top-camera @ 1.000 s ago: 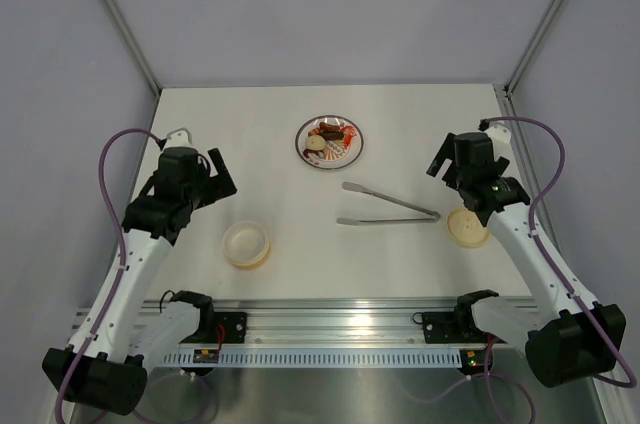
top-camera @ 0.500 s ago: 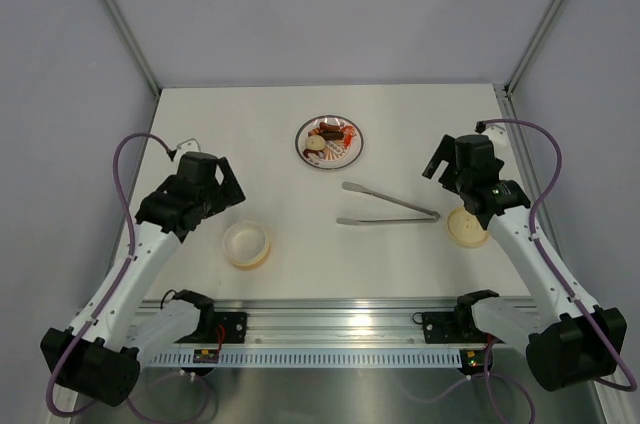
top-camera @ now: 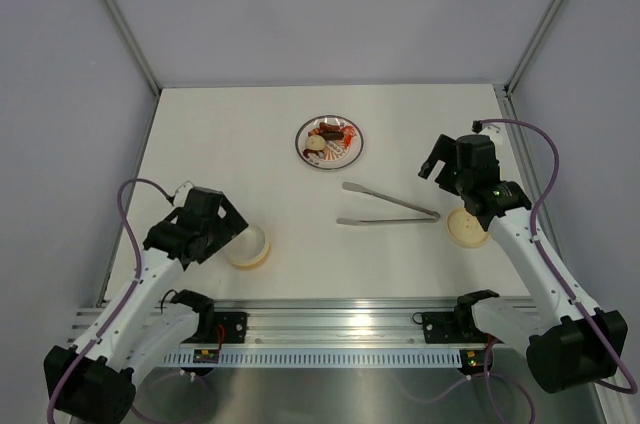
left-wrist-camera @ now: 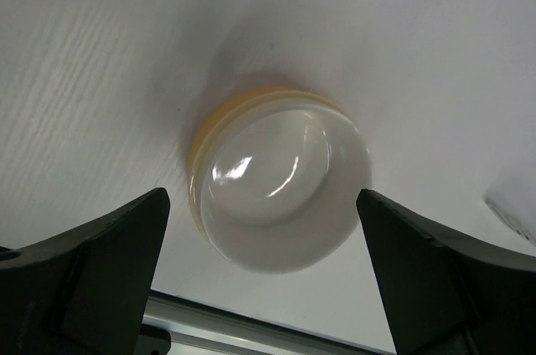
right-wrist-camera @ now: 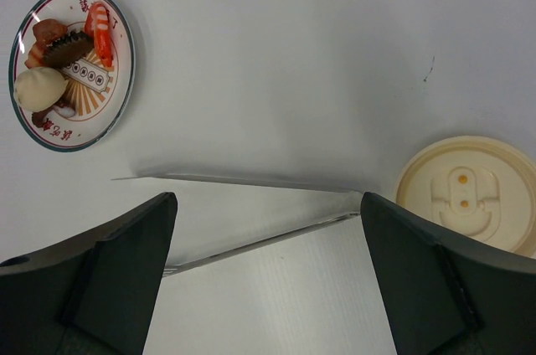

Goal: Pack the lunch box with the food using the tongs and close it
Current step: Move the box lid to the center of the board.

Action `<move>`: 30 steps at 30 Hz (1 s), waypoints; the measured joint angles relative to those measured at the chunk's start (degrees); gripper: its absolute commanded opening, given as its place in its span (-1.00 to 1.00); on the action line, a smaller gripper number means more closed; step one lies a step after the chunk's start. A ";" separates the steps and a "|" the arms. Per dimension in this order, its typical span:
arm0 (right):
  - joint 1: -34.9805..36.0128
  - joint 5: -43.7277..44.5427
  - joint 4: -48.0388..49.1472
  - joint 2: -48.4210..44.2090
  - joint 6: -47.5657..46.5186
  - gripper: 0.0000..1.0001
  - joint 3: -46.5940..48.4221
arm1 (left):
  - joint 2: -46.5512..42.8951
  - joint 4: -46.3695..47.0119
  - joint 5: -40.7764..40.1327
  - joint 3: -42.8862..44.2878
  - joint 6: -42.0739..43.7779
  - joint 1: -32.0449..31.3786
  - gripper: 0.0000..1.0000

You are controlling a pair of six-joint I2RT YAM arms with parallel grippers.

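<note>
Left hand (left-wrist-camera: 261, 200): wide open, empty, over glossy round cream lunch box (top-camera: 252, 247), near left. Right hand (right-wrist-camera: 268, 204): wide open, empty, above slim metal tongs (top-camera: 390, 209), right of centre. Food (right-wrist-camera: 67, 49) on patterned plate (right-wrist-camera: 109, 120), far centre.

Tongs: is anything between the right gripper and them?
Nothing visible. The tongs lie on the table beside the open right gripper; the lid lies apart, beyond their joined end.

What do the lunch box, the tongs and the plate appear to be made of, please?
Lunch box: likely plastic, glossy cream-yellow, with soft highlights inside.
Tongs: metal, probably steel; thin silver arms with a bright sheen.
Plate: looks like glazed ceramic or melamine, white with a red printed pattern; I cannot tell which.
</note>
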 measured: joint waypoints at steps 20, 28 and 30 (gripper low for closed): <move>0.00 -2.25 0.79 -1.16 1.44 0.99 -0.44 | 5.46 22.45 14.01 -8.41 -1.03 -0.83 0.98; 0.52 -4.44 0.55 0.07 0.15 0.99 -0.28 | 15.89 29.22 17.51 -3.91 1.99 -3.10 0.98; 1.42 -4.79 -0.59 2.25 -0.90 0.99 0.52 | 17.90 29.11 17.75 -2.19 3.19 -3.28 0.98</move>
